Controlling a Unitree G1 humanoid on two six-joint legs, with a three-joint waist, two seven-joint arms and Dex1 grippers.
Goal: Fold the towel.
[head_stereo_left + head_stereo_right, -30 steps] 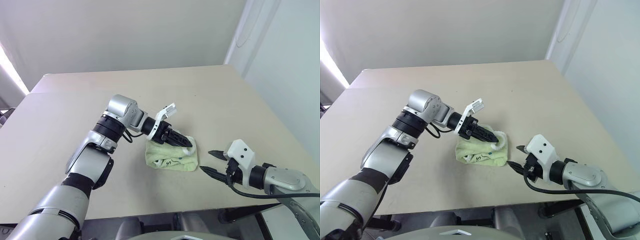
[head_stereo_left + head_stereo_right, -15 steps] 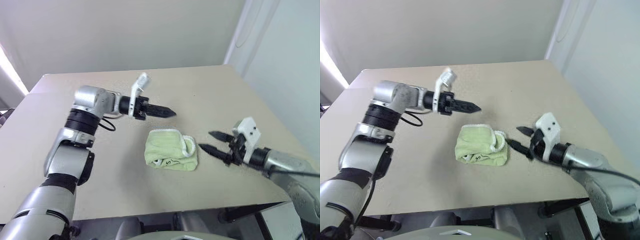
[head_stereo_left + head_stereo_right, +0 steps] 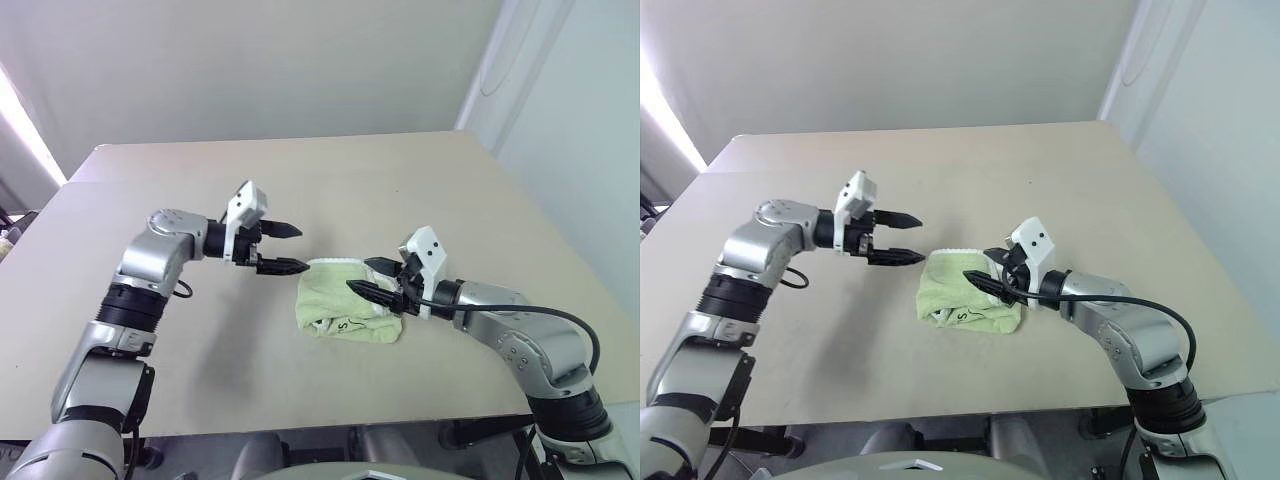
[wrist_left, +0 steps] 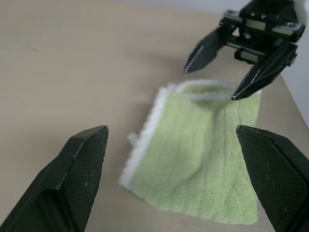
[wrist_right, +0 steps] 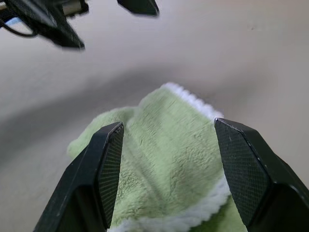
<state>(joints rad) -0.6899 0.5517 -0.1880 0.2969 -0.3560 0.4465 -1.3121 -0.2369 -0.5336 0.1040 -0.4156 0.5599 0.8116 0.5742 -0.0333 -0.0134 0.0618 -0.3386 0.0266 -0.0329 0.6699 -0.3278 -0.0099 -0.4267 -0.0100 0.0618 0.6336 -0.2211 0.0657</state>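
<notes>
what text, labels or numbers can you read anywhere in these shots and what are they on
No printed word, brand or number is readable.
Small dark scribbled marks on the front fold of the towel: one looks a little like an "S", but they are too small to read as text.
Left gripper, right gripper and table: no lettering visible.

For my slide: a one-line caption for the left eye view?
Folded lime-green terry towel on beige table, open left claw and right claw flanking it.

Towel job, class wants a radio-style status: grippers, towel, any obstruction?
Left gripper open, off the towel. Right gripper open over the towel's right end, holding nothing. Towel bunched in a folded bundle on the table. No obstruction.
</notes>
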